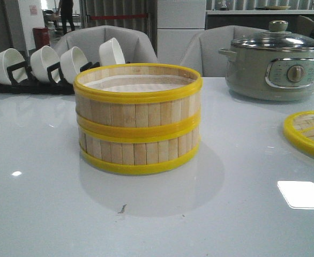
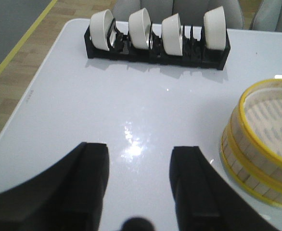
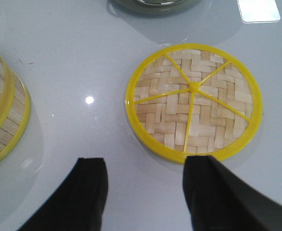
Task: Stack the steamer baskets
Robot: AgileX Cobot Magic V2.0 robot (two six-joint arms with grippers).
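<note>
Two steamer baskets (image 1: 138, 120) stand stacked one on the other in the middle of the table, with pale slat walls, yellow hoops and a white liner showing in the top one. The stack also shows in the left wrist view (image 2: 261, 139) and at the edge of the right wrist view (image 3: 4, 115). The woven yellow-rimmed lid (image 3: 194, 101) lies flat on the table to the right (image 1: 309, 131). My left gripper (image 2: 138, 151) is open over bare table, apart from the stack. My right gripper (image 3: 146, 166) is open, just short of the lid's rim. Neither arm shows in the front view.
A black rack with several white bowls (image 1: 50, 67) stands at the back left (image 2: 155, 36). A grey-green electric pot with a glass lid (image 1: 275, 61) sits at the back right. The white table (image 1: 157, 214) reflects a bright light patch near the front right.
</note>
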